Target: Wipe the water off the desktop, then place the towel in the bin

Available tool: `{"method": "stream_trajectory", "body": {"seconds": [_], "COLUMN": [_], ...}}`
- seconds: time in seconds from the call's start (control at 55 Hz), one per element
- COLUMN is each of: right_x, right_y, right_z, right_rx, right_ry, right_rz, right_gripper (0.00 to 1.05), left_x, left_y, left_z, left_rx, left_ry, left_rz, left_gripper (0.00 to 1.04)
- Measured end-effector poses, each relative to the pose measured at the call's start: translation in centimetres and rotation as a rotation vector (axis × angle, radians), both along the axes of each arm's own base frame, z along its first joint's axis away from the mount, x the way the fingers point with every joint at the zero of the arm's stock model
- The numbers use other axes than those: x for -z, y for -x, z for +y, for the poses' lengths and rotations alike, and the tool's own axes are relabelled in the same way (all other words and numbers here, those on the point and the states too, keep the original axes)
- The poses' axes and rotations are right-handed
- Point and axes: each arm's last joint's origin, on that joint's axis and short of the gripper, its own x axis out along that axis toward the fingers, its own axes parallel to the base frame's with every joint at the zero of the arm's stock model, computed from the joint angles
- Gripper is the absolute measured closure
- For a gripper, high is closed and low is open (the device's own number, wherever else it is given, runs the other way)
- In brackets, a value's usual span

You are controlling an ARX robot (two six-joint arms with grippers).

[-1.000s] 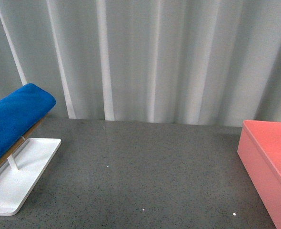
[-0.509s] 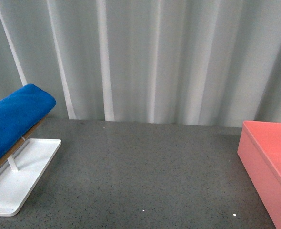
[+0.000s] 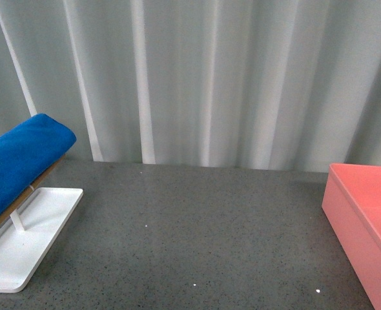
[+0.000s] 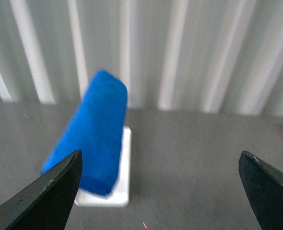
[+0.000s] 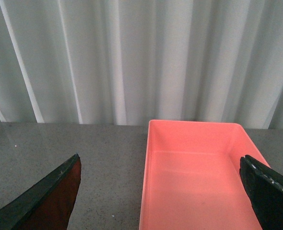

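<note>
We judge nothing's done yet: bright blue folded microfibre towel sits on its rack, left side of dark grey speckled desktop. Salmon-pink rectangular bin is empty, on the right. Left gripper & right gripper both gape wide w/ nothing held. Grab, wipe & binning all remain.

Left wrist view is blurred: the towel ahead of the left gripper is smeared, folds and edges unreadable. Only the fingertips show, the rest cut off at the frame corners; same for the right gripper. The bin ahead of it is cropped at its near end. Front view: towel, white tray and bin cropped by edges. White specks on the desktop are too small to identify.
</note>
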Motion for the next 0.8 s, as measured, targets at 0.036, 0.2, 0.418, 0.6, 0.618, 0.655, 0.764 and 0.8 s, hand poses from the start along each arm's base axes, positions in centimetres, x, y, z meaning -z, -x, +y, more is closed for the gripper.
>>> {"method": "stream_trajectory", "body": {"seconds": [0.036,0.2,0.418,0.6,0.618,0.655,0.764,0.8], "right_x": [0.0,0.0,0.0,0.0,0.0,0.0,0.0,0.0], "right_y": [0.0,0.0,0.0,0.0,0.0,0.0,0.0,0.0], "right_z": [0.0,0.0,0.0,0.0,0.0,0.0,0.0,0.0], "right_rx": [0.001,0.0,0.0,0.0,0.0,-0.001,-0.001,-0.001], "right_ry": [0.0,0.0,0.0,0.0,0.0,0.0,0.0,0.0], "right_rz": [0.0,0.0,-0.001,-0.001,-0.001,-0.001,-0.001,0.0], "right_gripper": [0.07,0.07,0.07,0.07,0.07,0.07,0.07,0.07], "left_x": [0.0,-5.2,-8.0,-6.6,-6.5,-6.3,-5.2,-4.7], "left_y": [-0.1,-6.7,-17.1,-26.6,-27.2,-28.4,-31.0,-31.7], "left_z": [-0.2,-1.5,-3.3,-3.6,-3.5,-3.2,-2.1,-1.7], "left_rx": [0.031,0.074,0.119,0.101,0.099,0.093,0.054,0.023], "left_ry": [0.055,0.132,0.06,-0.08,-0.086,-0.105,-0.168,-0.196], "left_rz": [0.148,0.274,0.33,0.516,0.53,0.552,0.625,0.64], "left_gripper": [0.07,0.07,0.07,0.07,0.07,0.07,0.07,0.07]}}
